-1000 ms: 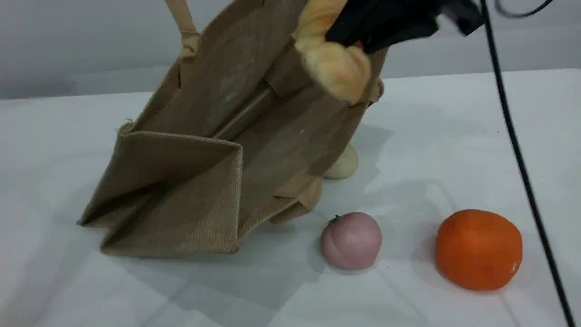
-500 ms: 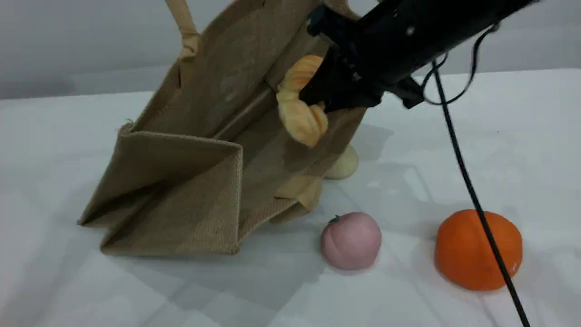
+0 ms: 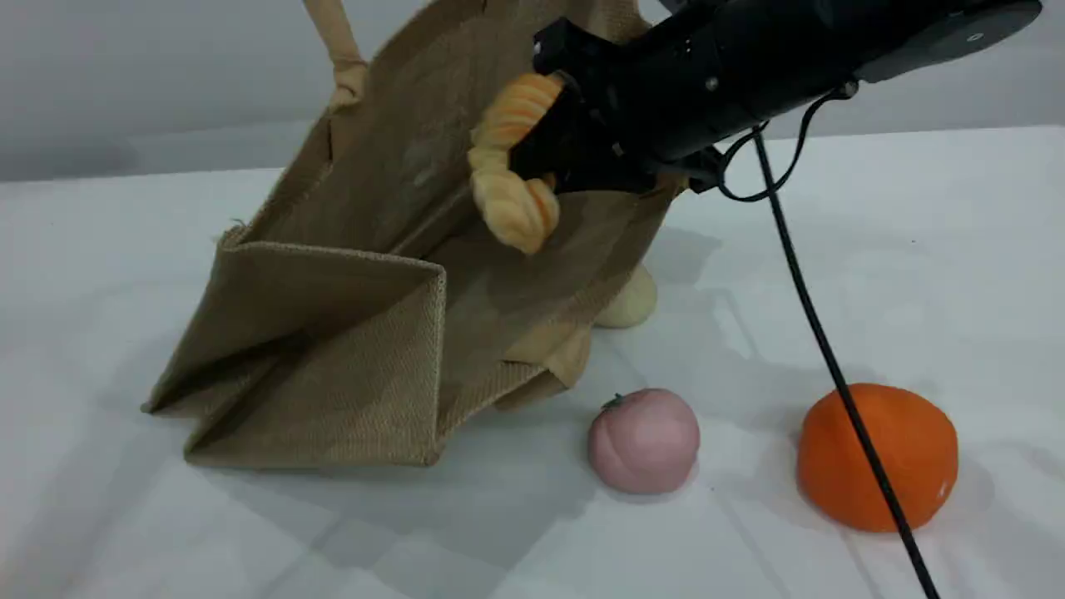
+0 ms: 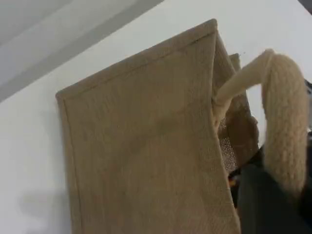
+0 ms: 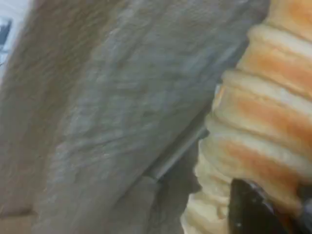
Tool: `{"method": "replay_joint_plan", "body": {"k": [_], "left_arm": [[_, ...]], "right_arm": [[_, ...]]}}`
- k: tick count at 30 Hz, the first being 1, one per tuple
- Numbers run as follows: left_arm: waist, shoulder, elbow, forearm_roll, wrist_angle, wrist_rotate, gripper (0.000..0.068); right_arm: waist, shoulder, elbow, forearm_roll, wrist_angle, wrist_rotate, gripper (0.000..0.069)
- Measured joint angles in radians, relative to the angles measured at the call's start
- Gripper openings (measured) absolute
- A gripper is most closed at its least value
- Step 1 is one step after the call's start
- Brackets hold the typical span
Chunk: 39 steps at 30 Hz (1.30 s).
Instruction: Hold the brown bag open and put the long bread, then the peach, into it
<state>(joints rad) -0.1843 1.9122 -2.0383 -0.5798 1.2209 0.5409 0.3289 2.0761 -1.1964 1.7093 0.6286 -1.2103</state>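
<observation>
The brown bag (image 3: 333,349) is held wide-mouthed by its handle (image 4: 285,122) in the clenched left gripper (image 4: 270,204). The long bread (image 3: 512,170) is grasped by the right gripper (image 3: 556,146), inside the rim.

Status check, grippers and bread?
Left gripper shut on beige loop handle, tan woven jute bag open. Right gripper holds striped golden long bread inside bag mouth. Pink round peach on table, nothing blocking.

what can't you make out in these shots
- Small cream bun: scene view, mostly behind the tan woven jute bag.
- Left gripper's fingers: scene view, beyond the top edge; left wrist view, behind the padded beige handle.
- Striped long bread's ends: right wrist view, cut off by the edges.
</observation>
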Motion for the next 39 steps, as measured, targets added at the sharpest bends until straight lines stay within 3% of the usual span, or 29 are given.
{"method": "replay_joint_plan", "body": {"k": [6,10,18,26,32,39], "left_arm": [[0.000,0.000,0.000,0.002,0.000,0.000,0.0088],[0.000,0.000,0.000,0.003,0.001,0.000,0.0088],[0.000,0.000,0.000,0.004,0.000,0.000,0.0088],[0.000,0.000,0.000,0.004,0.000,0.000,0.0088],[0.000,0.000,0.000,0.004,0.000,-0.001,0.0088],[0.000,0.000,0.000,0.005,0.000,-0.004,0.0088]], "right_arm": [[0.000,-0.002,0.000,0.000,0.059,-0.006,0.0457],[-0.009,-0.024,0.000,-0.036,0.070,-0.006,0.0539],[-0.101,-0.132,0.000,-0.233,0.121,0.014,0.0551],[-0.202,-0.329,0.000,-0.602,0.258,0.095,0.0551],[-0.200,-0.442,0.001,-0.846,0.280,0.336,0.0551],[-0.199,-0.545,0.002,-1.076,0.396,0.705,0.0551]]}}
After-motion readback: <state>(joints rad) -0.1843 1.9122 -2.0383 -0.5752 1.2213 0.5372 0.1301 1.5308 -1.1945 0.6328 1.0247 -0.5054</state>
